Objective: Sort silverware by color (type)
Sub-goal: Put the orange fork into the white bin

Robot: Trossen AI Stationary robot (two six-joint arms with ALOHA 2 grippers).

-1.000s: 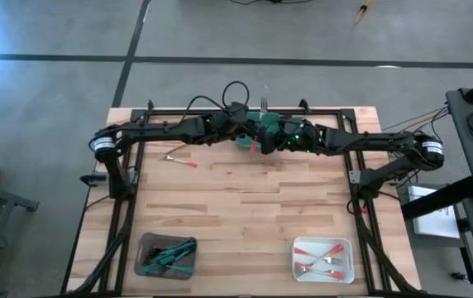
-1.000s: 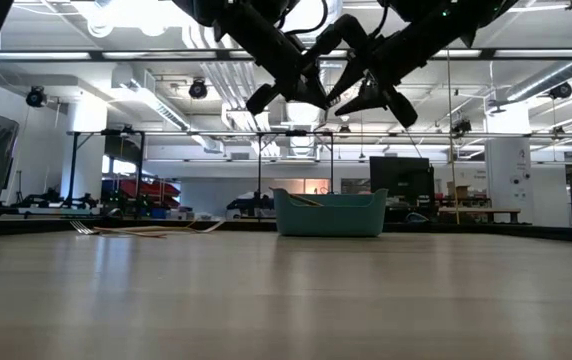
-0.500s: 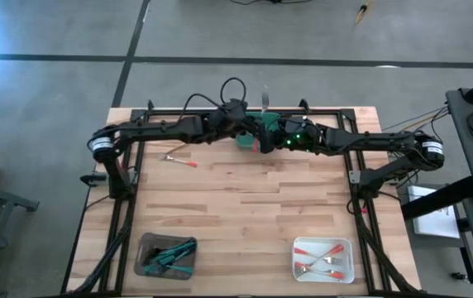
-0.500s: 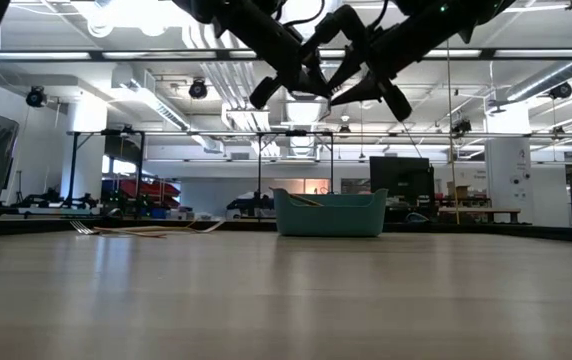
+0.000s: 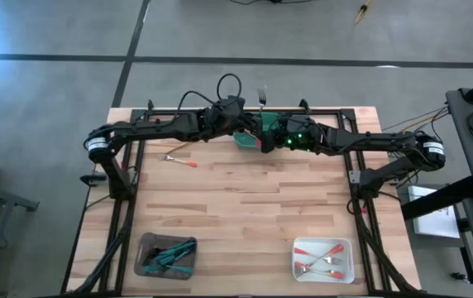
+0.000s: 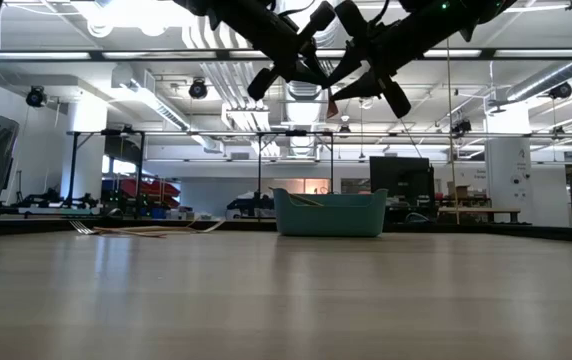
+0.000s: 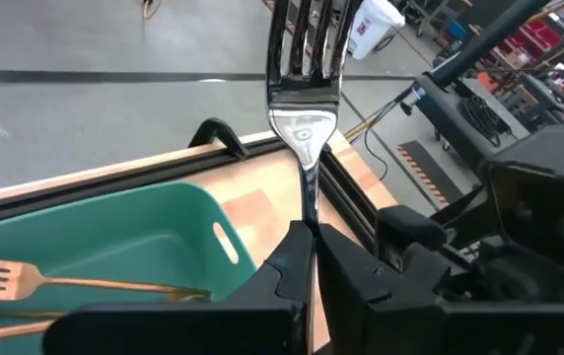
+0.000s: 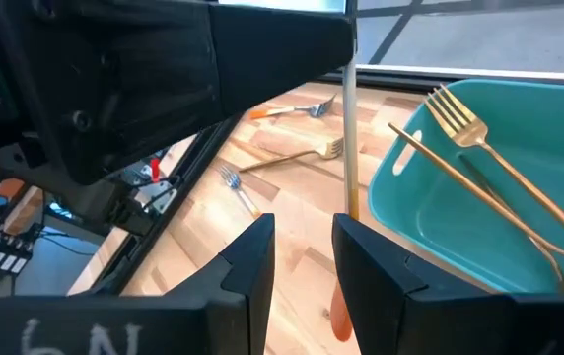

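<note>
My left hand (image 7: 307, 258) is clamped on an upright fork (image 7: 305, 99); my right hand (image 8: 302, 258), parted and empty, straddles its lower handle.

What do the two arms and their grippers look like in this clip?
Both arms are black, slender and jointed, with silver-ringed base joints. A black cable loops above the left arm; green lights glow on the right arm. The left gripper and right gripper have matte black, blocky fingers.

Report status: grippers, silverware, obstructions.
Left gripper shut on red-handled fork above green bin. Right gripper open around its handle. Nothing blocking.
</note>
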